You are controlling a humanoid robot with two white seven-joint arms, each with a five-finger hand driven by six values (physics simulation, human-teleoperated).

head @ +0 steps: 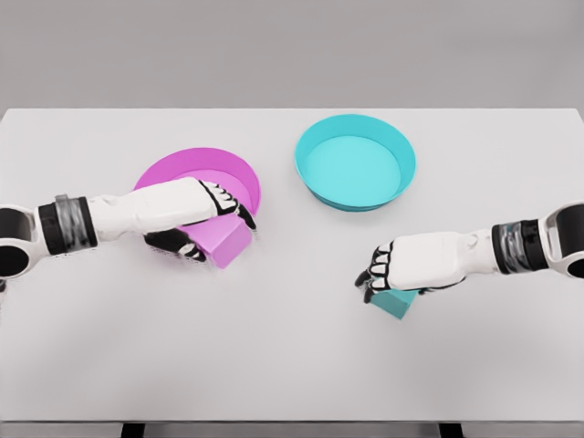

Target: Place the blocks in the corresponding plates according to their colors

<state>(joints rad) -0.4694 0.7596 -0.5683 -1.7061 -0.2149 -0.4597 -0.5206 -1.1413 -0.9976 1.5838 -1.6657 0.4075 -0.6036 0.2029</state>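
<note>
From the head view, the left hand (205,219) is reaching across the front of the pink plate (239,171), its fingers wrapping around the pink block (222,242), which is sitting at the plate's near rim. Over on the right, the right hand (388,271) is curling down onto the teal block (398,303) on the white table (292,365), gripping it from above. The teal plate (355,162) is sitting further back, well apart from that block.
</note>
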